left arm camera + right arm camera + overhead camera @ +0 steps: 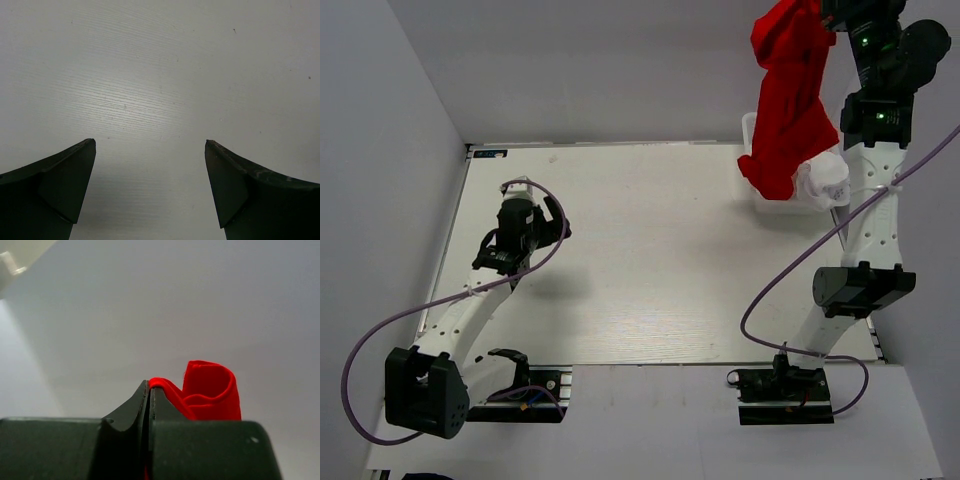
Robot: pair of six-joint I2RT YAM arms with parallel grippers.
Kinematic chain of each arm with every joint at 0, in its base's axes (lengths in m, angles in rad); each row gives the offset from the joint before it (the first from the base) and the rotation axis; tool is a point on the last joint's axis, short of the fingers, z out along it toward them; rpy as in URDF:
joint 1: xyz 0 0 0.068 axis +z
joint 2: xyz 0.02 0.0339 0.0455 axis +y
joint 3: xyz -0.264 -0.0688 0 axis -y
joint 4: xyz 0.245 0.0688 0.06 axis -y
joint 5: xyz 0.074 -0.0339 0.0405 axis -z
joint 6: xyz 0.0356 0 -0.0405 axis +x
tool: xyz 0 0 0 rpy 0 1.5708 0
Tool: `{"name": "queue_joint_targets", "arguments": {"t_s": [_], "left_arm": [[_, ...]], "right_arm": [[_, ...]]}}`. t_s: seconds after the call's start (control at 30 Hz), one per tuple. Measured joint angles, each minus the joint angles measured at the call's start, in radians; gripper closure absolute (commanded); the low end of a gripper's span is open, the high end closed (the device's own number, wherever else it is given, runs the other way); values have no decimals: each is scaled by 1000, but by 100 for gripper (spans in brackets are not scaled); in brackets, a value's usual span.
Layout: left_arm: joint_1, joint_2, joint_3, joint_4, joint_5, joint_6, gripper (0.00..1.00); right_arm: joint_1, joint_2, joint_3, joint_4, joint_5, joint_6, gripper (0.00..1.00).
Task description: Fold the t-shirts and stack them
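Top view bright and even, diffuse light from above. Pale table (pixel 650 260) slightly washed out, and a soft shadow falls just right of the left arm (pixel 470 310). Red t-shirt (pixel 790 100) saturated and sharp. Left wrist view has a broad glare patch mid-frame, darker toward the corners, crisp wood grain, and the left gripper (pixel 150 142) near-black with no detail. Right wrist view is dimmer with a flat grey backdrop and a bright patch top left. Right gripper (pixel 149 387) underexposed, red fold in focus.

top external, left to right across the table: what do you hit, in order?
left arm → red t-shirt → white t-shirt. The basket and right arm overlap the shirts, so both are left out.
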Motion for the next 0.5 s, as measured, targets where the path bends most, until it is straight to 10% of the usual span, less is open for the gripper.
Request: {"name": "queue_joint_targets", "arguments": {"t_s": [0.5], "left_arm": [[6, -42, 64, -51, -10, -71, 0]], "right_arm": [[402, 60, 13, 37, -227, -103, 100]]}}
